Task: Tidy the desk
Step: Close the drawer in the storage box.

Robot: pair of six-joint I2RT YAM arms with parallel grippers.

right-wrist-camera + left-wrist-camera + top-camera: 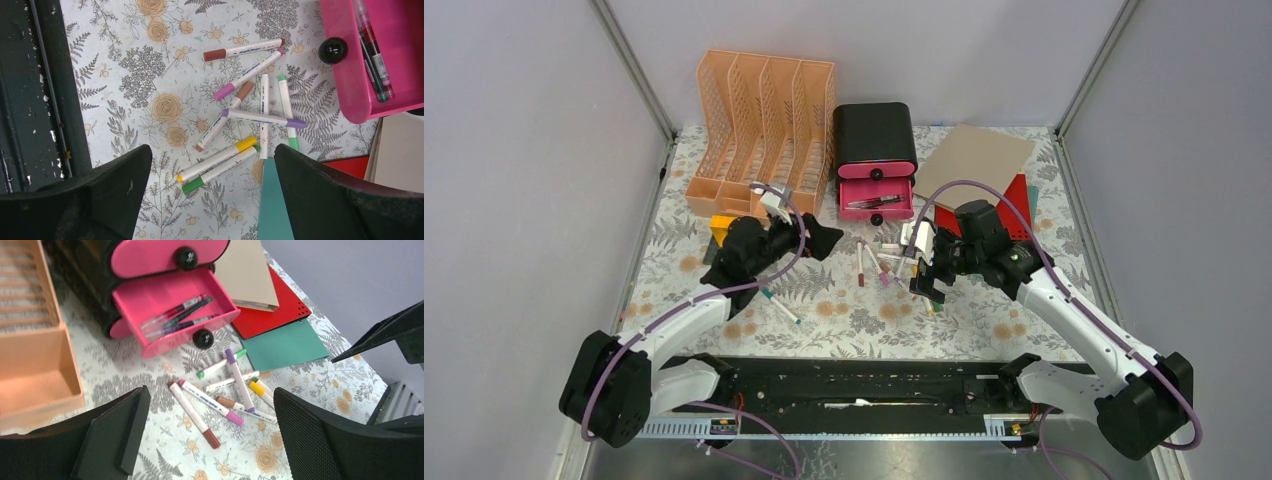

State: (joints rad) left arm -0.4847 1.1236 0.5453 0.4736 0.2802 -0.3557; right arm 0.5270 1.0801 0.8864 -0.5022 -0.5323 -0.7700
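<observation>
Top external, desk (844, 322): flat rectangular tabletop under pale fern-and-flower cloth, lying beneath both my arms.
State of left gripper (210, 440): my fingers released, wide apart, grasping nothing, near the open pink plastic drawer (150, 297).
State of right gripper (212, 192): fingers spread, empty, above scattered white-barrelled markers (250, 116) with coloured caps.
Drawer contents: several pens (175, 314).
Far left: orange slotted plastic file rack (764, 110).
</observation>
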